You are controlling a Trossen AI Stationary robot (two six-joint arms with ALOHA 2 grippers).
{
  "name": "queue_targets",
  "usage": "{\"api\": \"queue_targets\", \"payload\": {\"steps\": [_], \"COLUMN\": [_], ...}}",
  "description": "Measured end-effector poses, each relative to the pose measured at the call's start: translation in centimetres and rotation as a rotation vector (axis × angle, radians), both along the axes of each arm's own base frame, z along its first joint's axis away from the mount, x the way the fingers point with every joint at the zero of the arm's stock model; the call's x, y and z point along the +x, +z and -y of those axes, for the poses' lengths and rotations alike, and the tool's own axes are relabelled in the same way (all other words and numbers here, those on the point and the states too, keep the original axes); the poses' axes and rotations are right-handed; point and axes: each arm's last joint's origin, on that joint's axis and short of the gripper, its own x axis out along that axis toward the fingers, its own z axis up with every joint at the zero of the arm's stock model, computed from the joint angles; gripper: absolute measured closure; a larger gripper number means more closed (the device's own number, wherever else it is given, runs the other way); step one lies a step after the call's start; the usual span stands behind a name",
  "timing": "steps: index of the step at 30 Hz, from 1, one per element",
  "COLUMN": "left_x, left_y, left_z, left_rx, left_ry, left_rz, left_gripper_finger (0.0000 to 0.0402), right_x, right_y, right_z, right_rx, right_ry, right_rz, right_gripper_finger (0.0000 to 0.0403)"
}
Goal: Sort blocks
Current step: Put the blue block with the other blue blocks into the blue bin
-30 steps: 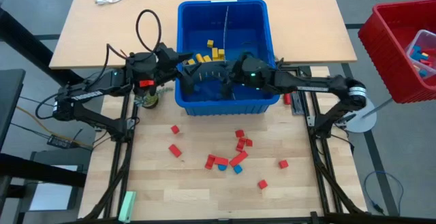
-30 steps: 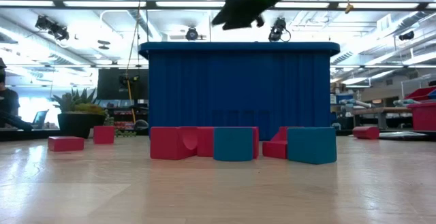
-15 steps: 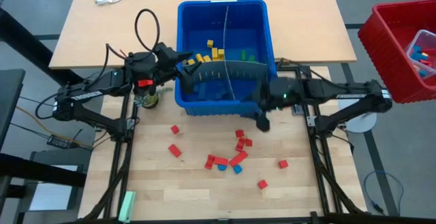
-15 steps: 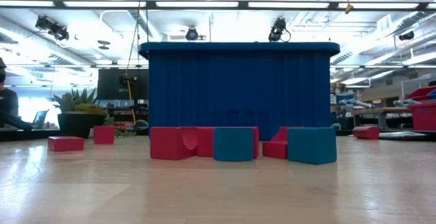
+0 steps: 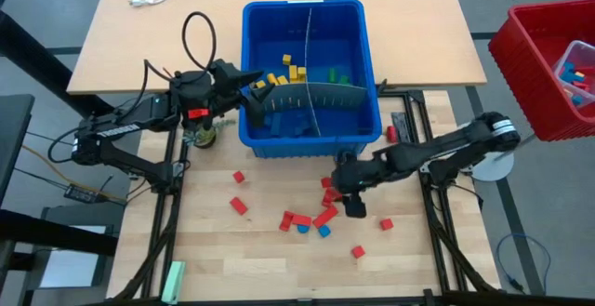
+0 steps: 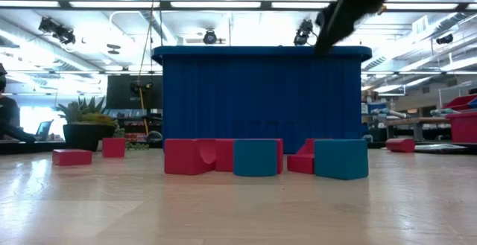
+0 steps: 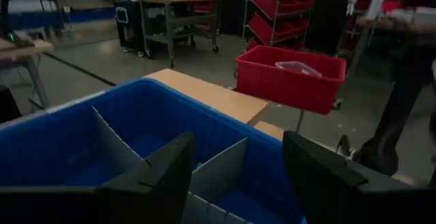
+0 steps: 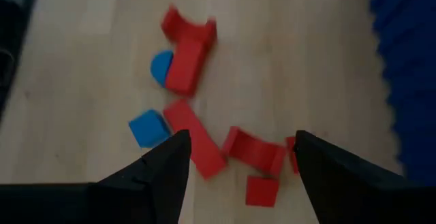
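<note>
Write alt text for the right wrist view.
The right gripper, open and empty, hangs over a cluster of red blocks and two blue blocks on the wooden table. The blue bin fills one edge.

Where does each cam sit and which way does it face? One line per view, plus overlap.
High: overhead, looking straight down; both arms show, left gripper at the blue bin rim, right gripper above the loose blocks.
Low: table height, looking level past the blocks to the bin; one dark arm part enters from above.
Left wrist: over the bin, facing the red crate; own fingers open.
Right wrist: looking down at the blocks; own fingers open.
Shared: high, low and right wrist all show the red and blue block cluster.
</note>
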Motion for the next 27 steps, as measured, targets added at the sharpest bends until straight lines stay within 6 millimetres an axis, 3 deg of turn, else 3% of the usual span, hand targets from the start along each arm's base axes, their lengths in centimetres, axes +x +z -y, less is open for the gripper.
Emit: {"api": "queue_targets", "payload": {"steps": [10,16,27], "left_x": [0.1,0.3,1.6], "left_y": [0.2,-1.0,-4.8], "left_z": [0.2,1.7,5.7], "left_rx": [-0.053,-0.094,-0.071], "left_ry": [-0.054,-0.219,-0.2], "left_rz": [0.051,-0.065,-0.144], "left_gripper_finger": [0.0169,0.0169,0.0169], "right_x": [1.7,3.0,4.1], "right_y": [-6.6,-8.7,-11.7], "right_z": [-0.7,-1.5,-1.0], "right_rx": [0.009,0.055,0.026], "right_ry": [0.023,-0.01,-0.173], "right_rz": [-0.14,-0.149,-0.196], "right_gripper_finger": [0.0158,0.0168,0.0209]}}
